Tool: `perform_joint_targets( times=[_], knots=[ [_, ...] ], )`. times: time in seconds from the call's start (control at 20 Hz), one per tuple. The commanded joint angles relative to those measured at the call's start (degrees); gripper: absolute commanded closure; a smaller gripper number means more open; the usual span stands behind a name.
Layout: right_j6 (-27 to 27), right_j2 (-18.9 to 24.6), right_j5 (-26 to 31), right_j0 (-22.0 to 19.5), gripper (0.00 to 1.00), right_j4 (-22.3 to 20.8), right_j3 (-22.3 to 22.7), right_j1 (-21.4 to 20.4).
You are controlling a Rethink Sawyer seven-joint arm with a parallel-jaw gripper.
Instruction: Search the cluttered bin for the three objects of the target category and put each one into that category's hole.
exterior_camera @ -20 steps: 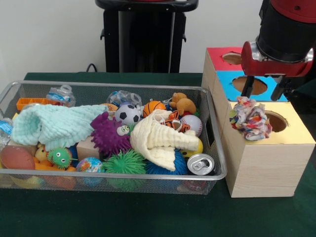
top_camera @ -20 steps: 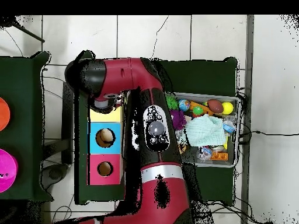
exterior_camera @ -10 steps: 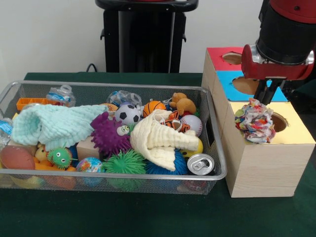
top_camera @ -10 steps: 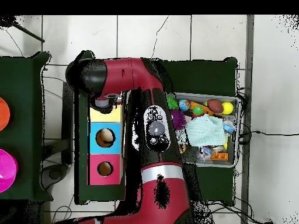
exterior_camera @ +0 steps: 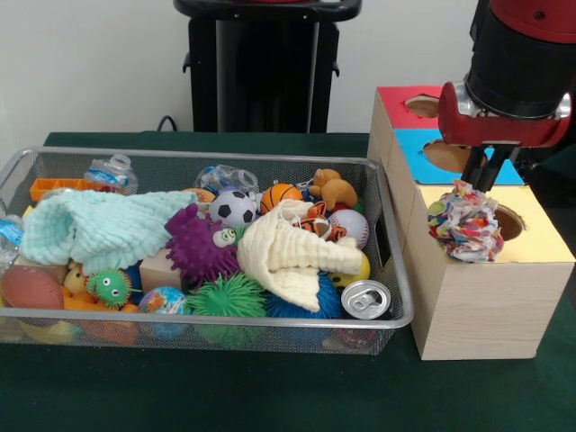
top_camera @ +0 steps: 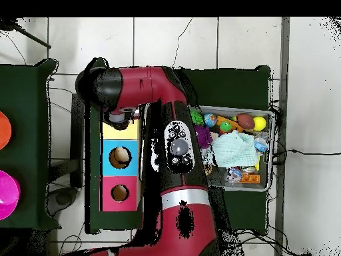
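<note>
The fingers [exterior_camera: 477, 184] pinch the top of a light, floppy rag bundle [exterior_camera: 465, 222] at nine o'clock of the yellow hole [exterior_camera: 507, 221].

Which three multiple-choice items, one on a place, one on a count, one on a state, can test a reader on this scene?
1. Where is the rag ball?
A. in the bin
B. on the yellow panel, beside its hole
C. on the red panel

2. How many coloured panels top the box?
A. two
B. three
C. four

3. How does the can in the bin stand?
A. upright, top showing
C. crushed flat
B. upside down

Answers:
1 B: it rests under the gripper on the yellow panel.
2 B: red, blue, yellow.
3 A: its pull-tab top faces up.
</note>
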Motion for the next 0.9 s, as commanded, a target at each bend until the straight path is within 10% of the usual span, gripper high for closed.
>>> perform_joint_targets(
  times=[0.05, 0.9],
  knots=[
    [4.5, 0.3, -4.4, -1.5, 1.0, 0.1, 6.6, -0.3],
    [16.8, -4.0, -14.7, 4.1, 1.0, 6.5, 22.7, -6.6]
  ],
)
